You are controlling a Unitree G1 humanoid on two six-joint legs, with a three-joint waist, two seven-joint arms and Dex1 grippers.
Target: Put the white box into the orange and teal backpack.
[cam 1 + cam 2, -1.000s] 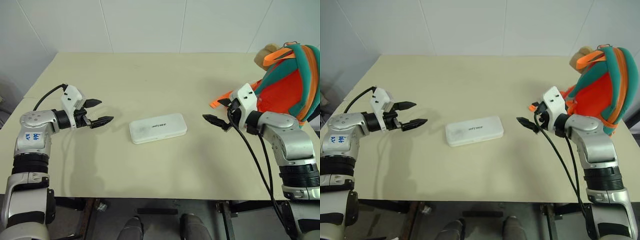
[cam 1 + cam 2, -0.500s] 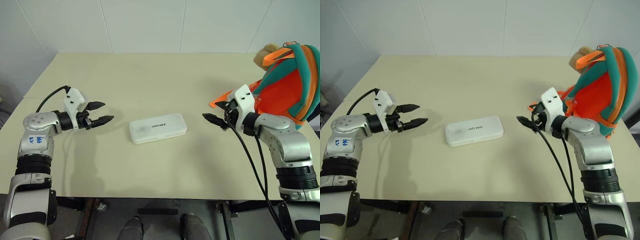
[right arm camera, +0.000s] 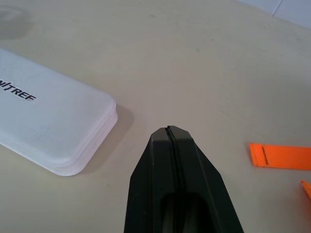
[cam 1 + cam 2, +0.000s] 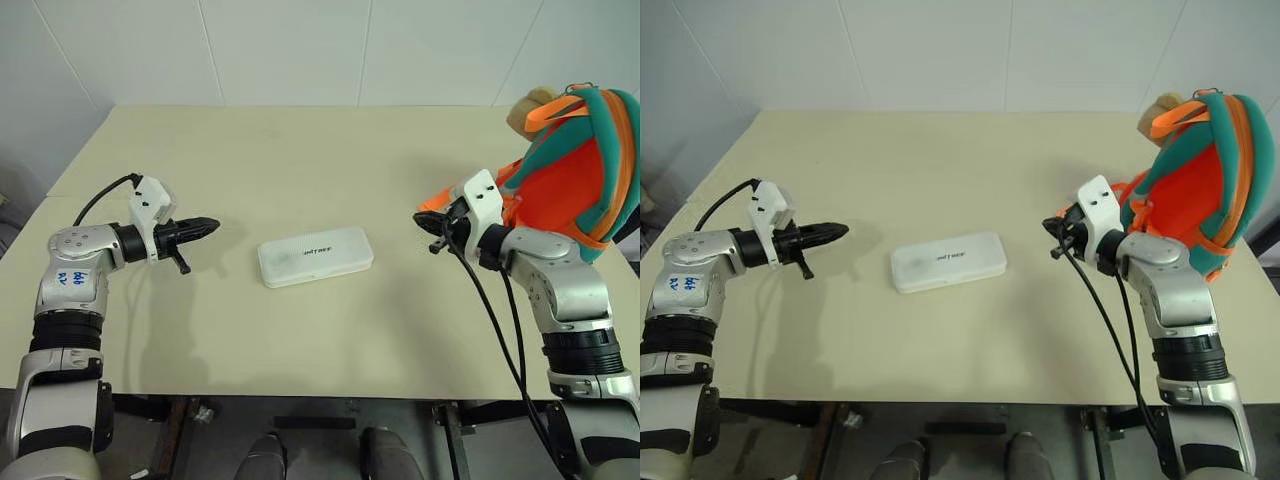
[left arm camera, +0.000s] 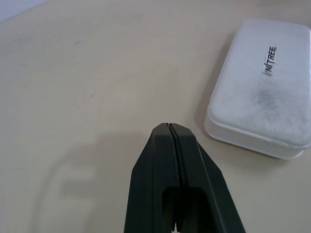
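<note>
Right now white box lies between my grippers — long axis running 3 to 9 o'clock; left gripper at its 9, slightly nearer; right gripper at 3 — both pressed together, empty.

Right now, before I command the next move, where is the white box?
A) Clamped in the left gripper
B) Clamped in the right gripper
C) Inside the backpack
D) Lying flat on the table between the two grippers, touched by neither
D: the white box lies flat on the table, with the left gripper and the right gripper both shut on nothing and clear of it, and the orange and teal backpack standing off at the right edge.
</note>
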